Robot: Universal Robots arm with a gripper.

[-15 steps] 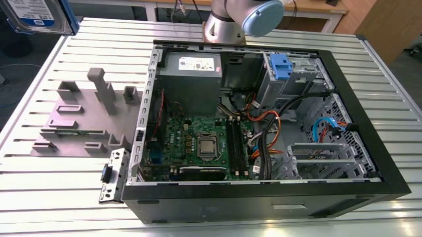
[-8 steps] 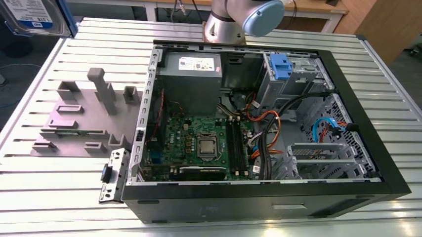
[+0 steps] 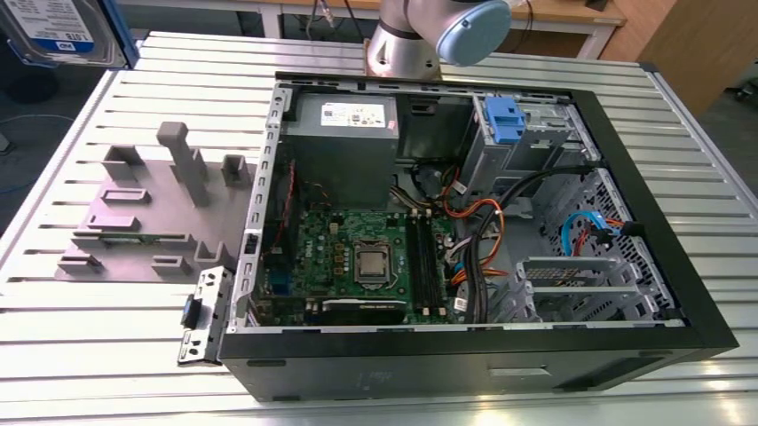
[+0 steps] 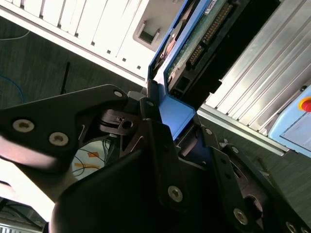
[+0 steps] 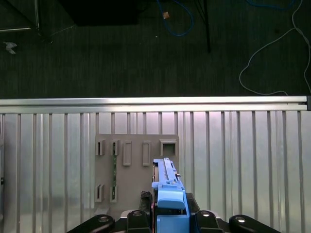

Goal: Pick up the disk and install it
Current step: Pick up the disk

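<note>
Pincer [image 5: 170,217] shut tight on the disk [image 5: 165,177]: in both wrist views the fingers [image 4: 151,127] clamp either side of the blue carrier [image 4: 176,114] at the drive's end. No gap visible, and the rest of the drive sticks out past the tips. Grip is on the carrier, not the drive body. Nothing else touched.

Progress, my read: about halfway. Pick is done. Disk is off the table [image 5: 233,155] and in the air. First wrist view has it edge-on above the grey fixture [image 5: 131,184], clear of it as far as I can tell. In the exterior view the disk [image 3: 57,31] sits at 10 o'clock of the frame, label toward the camera, well apart from the PC case [image 3: 474,368].

Install is not done. Drive cage [image 3: 539,124] at 1 o'clock inside the case, with its blue bracket [image 3: 503,120], does not have the disk in it. Power supply [image 3: 343,120] at 11 o'clock inside the case, motherboard [image 3: 355,257] around 7 o'clock, orange and black cables [image 3: 474,222] running between board and cage. Fixture lies on the same table at 9 o'clock from the case, just beside its wall. Arm [image 3: 432,35] joint at 12 o'clock, behind the case.
</note>
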